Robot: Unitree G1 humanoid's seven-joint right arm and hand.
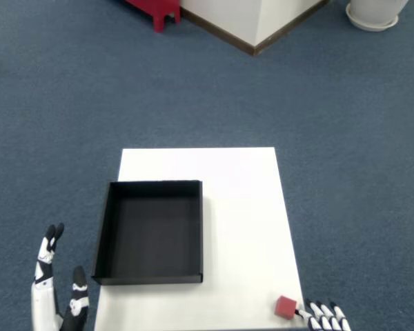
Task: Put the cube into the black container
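Observation:
A small red cube (286,307) lies near the front right corner of the white table (241,207). The black container (150,231), a shallow open tray with nothing inside, sits on the table's left half. Only the fingertips of my right hand (323,316) show at the bottom edge, just right of the cube, one tip almost touching it. The fingers are spread and hold nothing. The rest of that hand is out of frame.
My left hand (54,295) is raised at the bottom left, beside the container's front left corner. Blue carpet surrounds the table. A red stool (152,9), a white wall corner (255,27) and a white pot (372,12) stand far back.

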